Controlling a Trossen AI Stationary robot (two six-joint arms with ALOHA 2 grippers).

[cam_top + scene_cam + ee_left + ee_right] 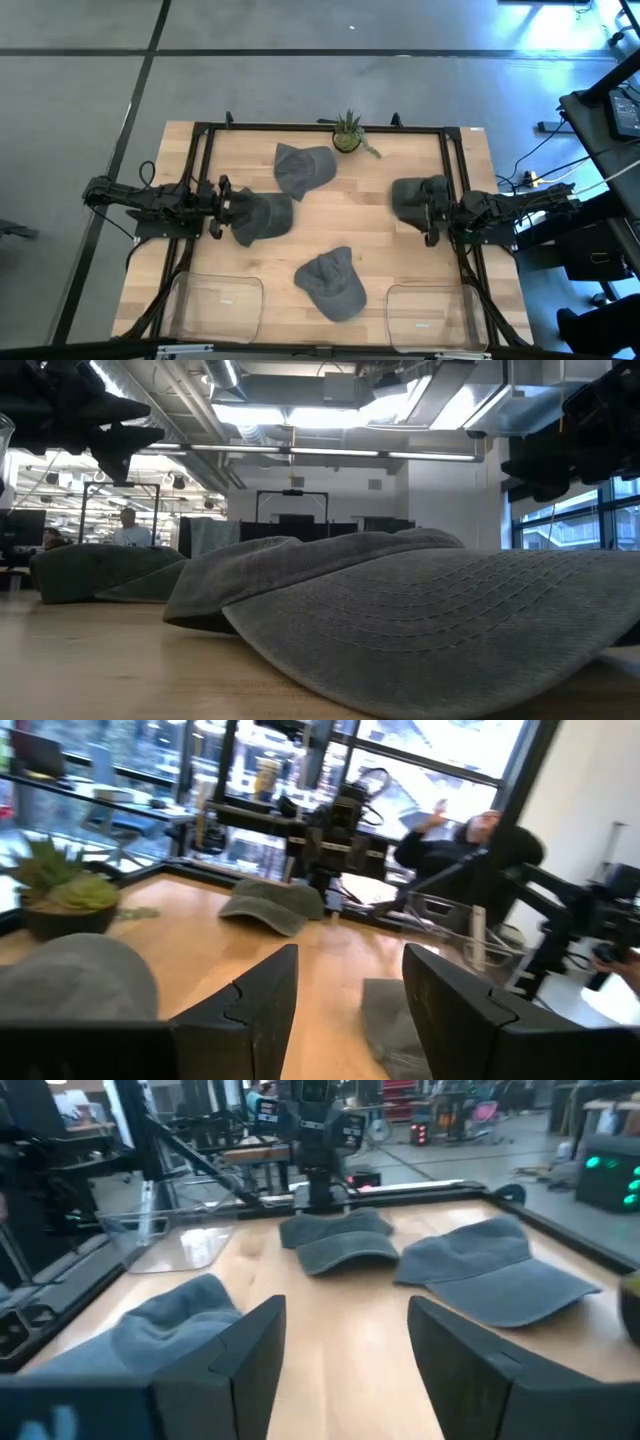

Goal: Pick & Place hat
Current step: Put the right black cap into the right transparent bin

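Note:
Several grey hats lie on the wooden table (pixel 470 160). One is at the left (pixel 264 217), one at the far middle (pixel 305 169), one at the near middle (pixel 332 284) and one at the right (pixel 412 197). My left gripper (pixel 226 206) is open and raised beside the left hat's left edge, and its fingers show apart in the left wrist view (pixel 350 1005). My right gripper (pixel 431 216) is open and raised over the right hat's near right part, and its fingers show apart in the right wrist view (pixel 345 1350). In the low view the near middle hat (pixel 420 620) rests on its brim and fills the foreground.
A small potted plant (pixel 347 135) stands at the far edge. Two clear bins (pixel 215 305) (pixel 430 312) sit at the near edge. A black frame (pixel 320 127) runs around the work area. Bare wood lies between the hats at the table's middle. A person (pixel 470 835) shows beyond the table.

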